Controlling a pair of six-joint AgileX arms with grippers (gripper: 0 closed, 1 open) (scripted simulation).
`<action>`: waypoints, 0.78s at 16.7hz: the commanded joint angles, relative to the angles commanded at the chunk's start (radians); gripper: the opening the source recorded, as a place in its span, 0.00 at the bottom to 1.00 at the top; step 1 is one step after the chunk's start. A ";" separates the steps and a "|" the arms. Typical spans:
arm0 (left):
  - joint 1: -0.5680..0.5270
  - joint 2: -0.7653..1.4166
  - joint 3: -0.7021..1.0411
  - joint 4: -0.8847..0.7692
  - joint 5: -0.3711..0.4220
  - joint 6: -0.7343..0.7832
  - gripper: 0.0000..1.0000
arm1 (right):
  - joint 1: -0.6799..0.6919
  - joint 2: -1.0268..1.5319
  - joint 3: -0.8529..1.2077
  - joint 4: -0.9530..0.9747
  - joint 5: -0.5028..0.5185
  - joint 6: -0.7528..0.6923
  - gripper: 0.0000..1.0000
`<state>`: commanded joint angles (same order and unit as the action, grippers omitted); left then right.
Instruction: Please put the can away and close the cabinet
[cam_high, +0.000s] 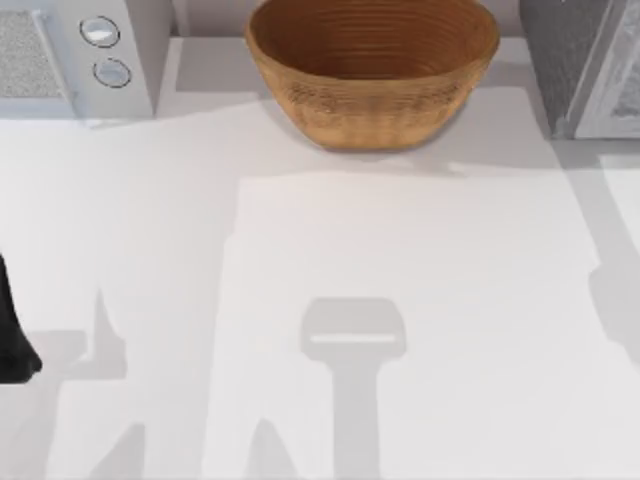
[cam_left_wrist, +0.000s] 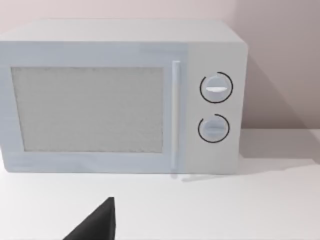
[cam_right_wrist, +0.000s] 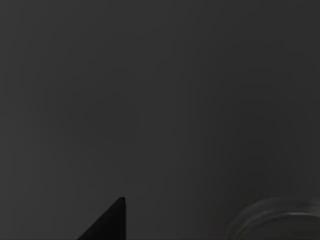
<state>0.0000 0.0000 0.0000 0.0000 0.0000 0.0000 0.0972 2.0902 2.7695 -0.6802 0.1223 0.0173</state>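
Observation:
What looks like the can's rim shows dimly at the lower right of the right wrist view. A grey cabinet (cam_high: 585, 65) stands at the back right corner of the table, cut off by the picture's edge, and I cannot tell how its door stands. My left arm (cam_high: 12, 335) is a dark shape at the table's left edge. A black part of my left gripper (cam_left_wrist: 97, 225) shows low in the left wrist view, facing the microwave from a distance with nothing seen in it. The right wrist view is dark.
A large woven basket (cam_high: 372, 70) sits at the back centre. A white microwave (cam_high: 80, 55) with two round dials (cam_left_wrist: 216, 107) and a shut door stands at the back left. Arm shadows fall across the white tabletop (cam_high: 400, 250).

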 joint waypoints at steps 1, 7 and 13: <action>0.000 0.000 0.000 0.000 0.000 0.000 1.00 | 0.000 0.000 0.000 0.000 0.000 0.000 1.00; 0.000 0.000 0.000 0.000 0.000 0.000 1.00 | 0.002 -0.028 -0.030 0.016 -0.006 -0.003 1.00; 0.000 0.000 0.000 0.000 0.000 0.000 1.00 | -0.012 -0.339 -0.365 0.156 -0.055 -0.032 1.00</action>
<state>0.0000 0.0000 0.0000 0.0000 0.0000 0.0000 0.0849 1.7510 2.4043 -0.5243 0.0671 -0.0145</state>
